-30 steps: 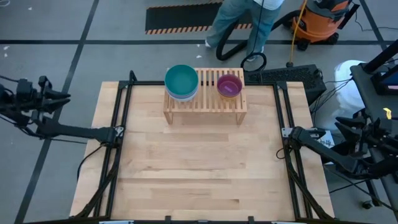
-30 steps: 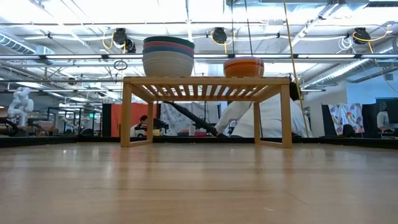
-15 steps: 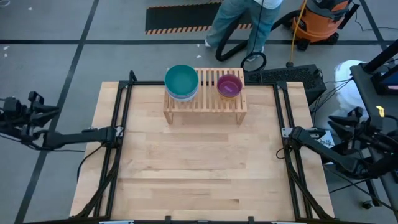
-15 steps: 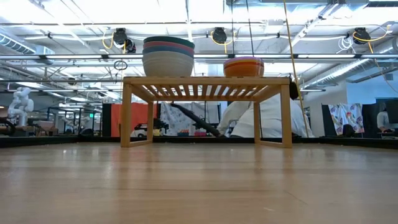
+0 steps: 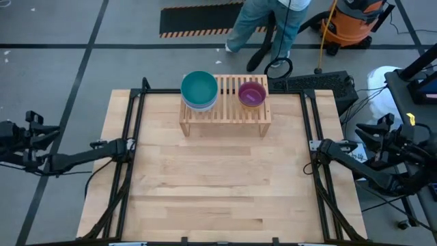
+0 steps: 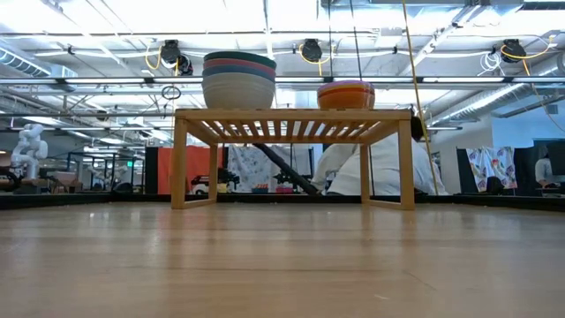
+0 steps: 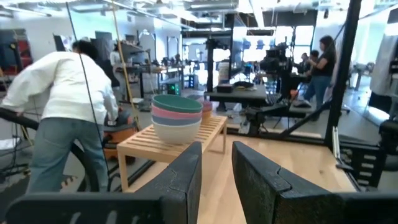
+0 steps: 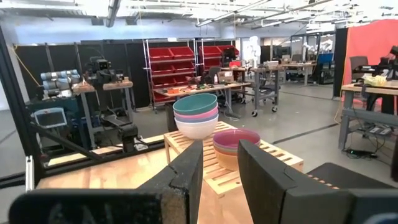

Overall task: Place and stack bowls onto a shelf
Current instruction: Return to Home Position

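Note:
The light-wood shelf [image 5: 225,109] stands at the table's far edge. On its left end sits a stack of nested bowls [image 5: 199,90] with the large teal one on top and a white one at the bottom [image 8: 196,115]. A lower stack topped by a purple bowl [image 5: 252,93] sits on the right half [image 8: 235,144]. My left gripper [image 5: 42,130] hangs open beyond the table's left edge, pointing level at the shelf [image 7: 186,140]. My right gripper [image 5: 369,130] hangs open beyond the right edge. Nothing is between either pair of fingers.
The wooden tabletop [image 5: 218,178] in front of the shelf is bare. Black frame rails [image 5: 133,130] run along both sides. A person [image 5: 270,20] with a vacuum hose stands on the floor behind the table, next to an orange vacuum [image 5: 351,24].
My left arm has swung toward the table's near edge and sunk a little, staying outside the left edge. The bowls and shelf have kept still. The person behind the table has shifted.

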`<move>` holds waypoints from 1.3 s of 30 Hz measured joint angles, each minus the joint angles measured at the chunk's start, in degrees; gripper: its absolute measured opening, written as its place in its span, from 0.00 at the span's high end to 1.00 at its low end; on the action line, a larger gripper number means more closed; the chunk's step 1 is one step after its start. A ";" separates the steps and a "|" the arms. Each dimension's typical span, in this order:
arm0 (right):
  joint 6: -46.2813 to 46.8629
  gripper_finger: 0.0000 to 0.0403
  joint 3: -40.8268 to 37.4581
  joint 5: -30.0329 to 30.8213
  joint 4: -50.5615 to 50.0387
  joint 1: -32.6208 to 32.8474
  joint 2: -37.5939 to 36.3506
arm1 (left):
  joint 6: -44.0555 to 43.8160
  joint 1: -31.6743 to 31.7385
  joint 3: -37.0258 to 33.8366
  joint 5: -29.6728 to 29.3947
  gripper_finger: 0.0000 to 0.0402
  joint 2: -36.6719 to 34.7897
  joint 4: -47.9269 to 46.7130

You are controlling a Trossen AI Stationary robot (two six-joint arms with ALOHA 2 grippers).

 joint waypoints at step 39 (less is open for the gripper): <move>-6.19 0.77 -32.26 -6.75 36.14 0.37 -0.09 | 6.35 1.40 -30.81 5.58 0.76 -0.09 29.34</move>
